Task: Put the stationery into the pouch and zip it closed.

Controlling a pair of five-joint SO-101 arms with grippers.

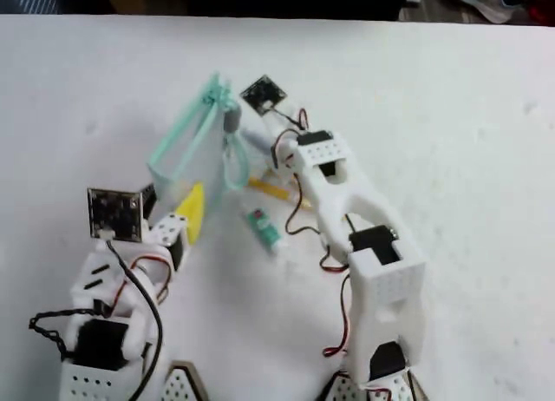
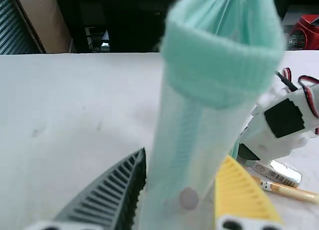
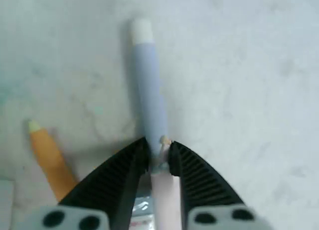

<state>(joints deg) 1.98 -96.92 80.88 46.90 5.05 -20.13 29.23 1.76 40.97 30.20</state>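
A translucent pouch [image 1: 189,149] with mint trim stands up off the table. My left gripper [image 1: 186,208] is shut on its lower end, and in the left wrist view the grey and yellow fingers pinch the pouch [image 2: 199,130] between them at the left gripper [image 2: 185,158]. My right gripper [image 3: 158,143] is shut on a pale blue pen [image 3: 147,85] that lies on the table. In the high view the right gripper [image 1: 264,149] is just right of the pouch, with the pen [image 1: 250,141] beside it. An orange pencil [image 3: 47,155] lies close by.
The pencil [image 1: 277,193] and a small green item [image 1: 263,227] lie on the white table [image 1: 451,115] between the arms. The right arm [image 2: 279,120] stands close to the pouch. Red and black wires [image 1: 334,271] hang along the right arm.
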